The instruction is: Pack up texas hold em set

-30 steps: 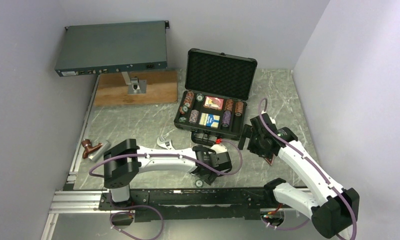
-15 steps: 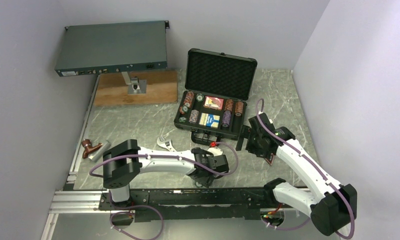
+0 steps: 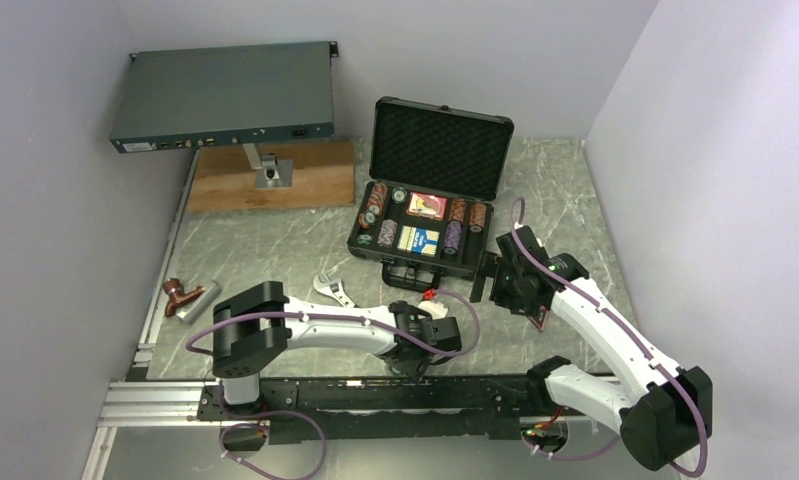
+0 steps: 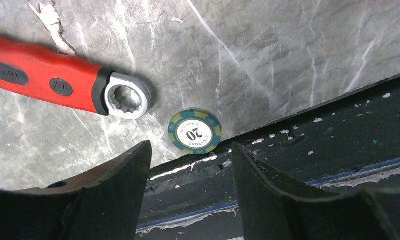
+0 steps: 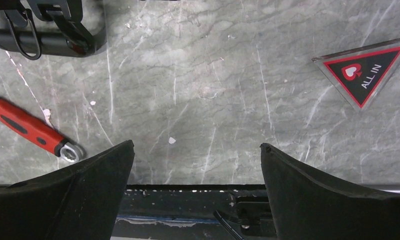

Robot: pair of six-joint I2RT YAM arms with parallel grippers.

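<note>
Your left claw (image 4: 190,150) is spread apart and empty, hovering low by a loose green poker chip (image 4: 194,131) marked 20. That chip lies flat on the table (image 4: 268,45), right at its near edge and just beside the ring end of the red-handled wrench (image 4: 52,82). Your right claw (image 5: 196,145) is wide apart too, nothing in it. The red ALL IN triangle (image 5: 365,72) lies flat off to its side. The black case (image 3: 440,150) stands open, lid up, with chip rows (image 3: 378,200), red deck (image 3: 427,206) and blue deck (image 3: 419,240) inside.

Case (image 3: 440,150) open, part-filled; green chip (image 4: 194,131), red triangle (image 5: 364,73) lying flat outside.
</note>
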